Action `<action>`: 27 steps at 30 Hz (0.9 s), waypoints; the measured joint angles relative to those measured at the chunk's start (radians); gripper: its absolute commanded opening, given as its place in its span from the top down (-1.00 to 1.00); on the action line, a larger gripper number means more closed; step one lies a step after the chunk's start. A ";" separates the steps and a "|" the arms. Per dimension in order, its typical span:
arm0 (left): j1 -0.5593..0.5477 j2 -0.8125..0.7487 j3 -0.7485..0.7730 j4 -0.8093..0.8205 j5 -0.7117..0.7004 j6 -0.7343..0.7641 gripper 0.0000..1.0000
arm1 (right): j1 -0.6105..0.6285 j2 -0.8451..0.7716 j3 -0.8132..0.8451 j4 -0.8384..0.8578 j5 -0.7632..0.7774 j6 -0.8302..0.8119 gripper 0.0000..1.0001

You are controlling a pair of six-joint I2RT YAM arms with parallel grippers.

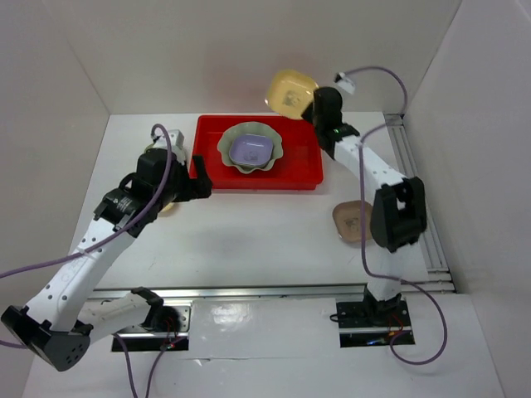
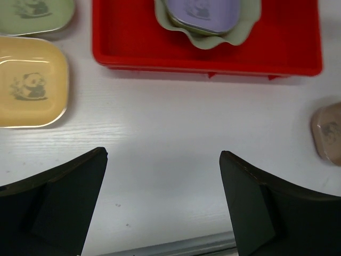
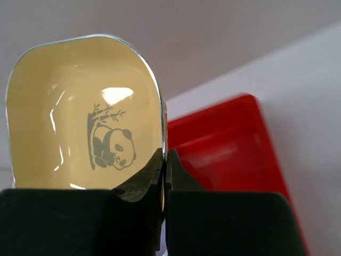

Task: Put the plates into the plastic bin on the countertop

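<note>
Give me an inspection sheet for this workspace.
Surface: white countertop, no spills seen.
Job's things: lavender rounded-square dish nested in pale green scallop-rimmed dish inside red plastic bin; yellow panda dish, green dish and pinkish-tan dish outside it.
Clutter: nothing seen.
Grippers: left claw open, empty; right claw shut on second yellow dish near the bin's far edge.
Cables: purple cables loop off both arms.
Surroundings: white wall panels.

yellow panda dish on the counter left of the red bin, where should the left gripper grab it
I'd pinch its raised rim, one finger inside the yellow panda dish and one outside. It lies flat, so nothing else offers a hold. Come down at the edge on the red bin side: open counter lies there, while the green dish crowds the far edge. The left gripper is open.
</note>
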 measured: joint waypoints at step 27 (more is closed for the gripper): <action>0.436 0.279 0.013 -0.084 -0.066 -0.127 -1.00 | 0.190 0.507 0.579 -0.422 -0.116 -0.092 0.79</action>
